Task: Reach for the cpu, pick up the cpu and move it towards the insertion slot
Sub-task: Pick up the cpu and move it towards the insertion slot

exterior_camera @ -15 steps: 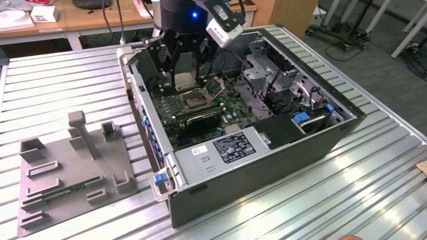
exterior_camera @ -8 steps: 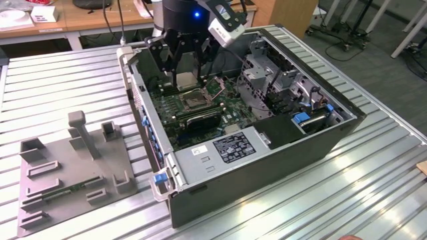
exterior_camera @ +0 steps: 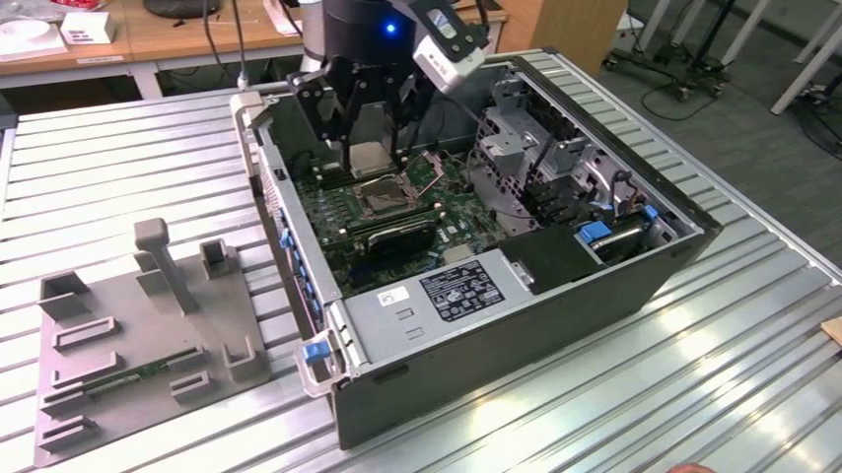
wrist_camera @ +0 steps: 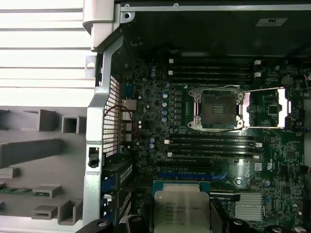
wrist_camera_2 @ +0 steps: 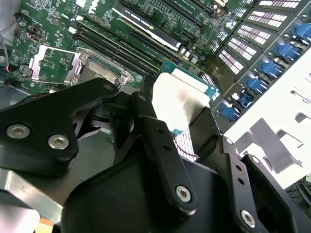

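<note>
Gripping the cpu (wrist_camera: 180, 209) between its closed fingers, the end effector (exterior_camera: 366, 158) hangs inside the open computer case (exterior_camera: 553, 325), chip face-level just above and beside the insertion slot (wrist_camera: 217, 109), whose retention frame stands open.

The room light is bright and comes from above. It makes strong glare on the ribbed metal table (exterior_camera: 736, 325), beside the open computer case (exterior_camera: 526, 325). Inside the case it is much darker, with deep shadow at the wall. In the second wrist view the cpu (wrist_camera_2: 176, 99) is washed out white, and the black gripper (wrist_camera_2: 170, 145) close to it looks soft.
</note>
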Controlling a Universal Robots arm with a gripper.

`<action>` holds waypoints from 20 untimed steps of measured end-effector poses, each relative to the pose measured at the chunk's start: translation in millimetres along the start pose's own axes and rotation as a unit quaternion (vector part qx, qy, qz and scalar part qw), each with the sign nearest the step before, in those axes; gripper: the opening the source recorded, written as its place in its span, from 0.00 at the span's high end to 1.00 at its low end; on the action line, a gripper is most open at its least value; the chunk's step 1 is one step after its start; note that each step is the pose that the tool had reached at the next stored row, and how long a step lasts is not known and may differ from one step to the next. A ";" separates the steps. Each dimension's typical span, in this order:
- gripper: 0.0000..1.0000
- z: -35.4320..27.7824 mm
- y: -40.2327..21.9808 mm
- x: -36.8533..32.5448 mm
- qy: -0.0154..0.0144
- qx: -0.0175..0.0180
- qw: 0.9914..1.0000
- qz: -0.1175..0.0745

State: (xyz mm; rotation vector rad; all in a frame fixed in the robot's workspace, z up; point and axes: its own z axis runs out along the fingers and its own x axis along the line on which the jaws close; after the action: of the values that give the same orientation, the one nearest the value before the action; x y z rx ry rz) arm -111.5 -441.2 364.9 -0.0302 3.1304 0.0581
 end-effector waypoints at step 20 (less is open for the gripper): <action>0.46 0.3 -0.6 -29.2 0.000 0.000 1.000 0.000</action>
State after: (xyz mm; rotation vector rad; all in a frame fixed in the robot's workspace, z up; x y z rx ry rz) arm -82.3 -441.3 364.8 -0.0303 3.1303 0.0583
